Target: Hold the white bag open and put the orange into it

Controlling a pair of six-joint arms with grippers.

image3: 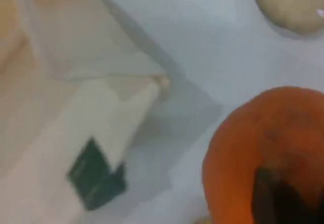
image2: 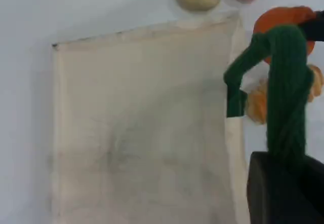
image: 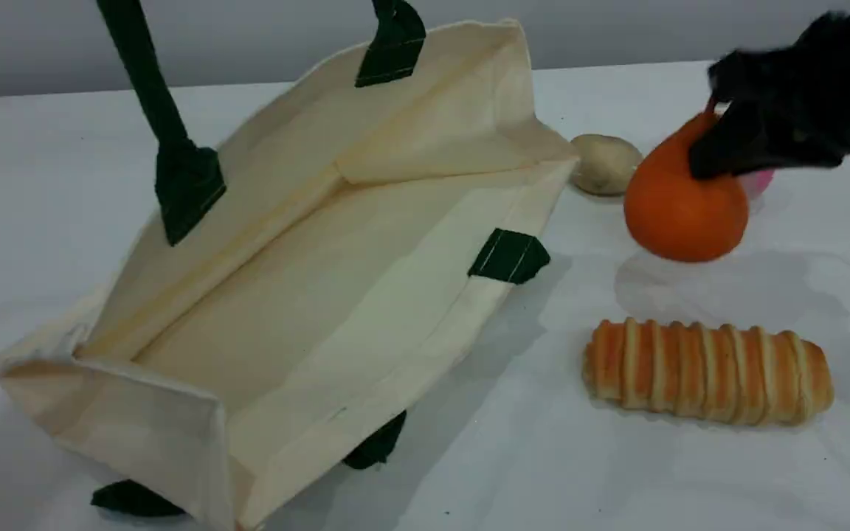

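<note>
The white bag [image: 336,243] lies on its side, mouth gaping toward the camera. One dark green handle [image: 146,85] is pulled taut up past the scene view's top edge. In the left wrist view that handle [image2: 288,82] runs into my left gripper [image2: 286,171], which is shut on it above the bag [image2: 142,133]. My right gripper [image: 716,144] is shut on the top of the orange [image: 683,203], which hangs just above the table, right of the bag's far corner. The orange [image3: 263,143] fills the right wrist view's lower right, with a dark fingertip [image3: 276,196] on it.
A beige potato-like lump [image: 606,164] lies by the bag's far right corner. A pink fruit [image: 758,182] peeks out behind the orange. A long ridged bread roll [image: 705,371] lies in front of the orange. The bag's lower green handle [image: 373,442] lies beneath it.
</note>
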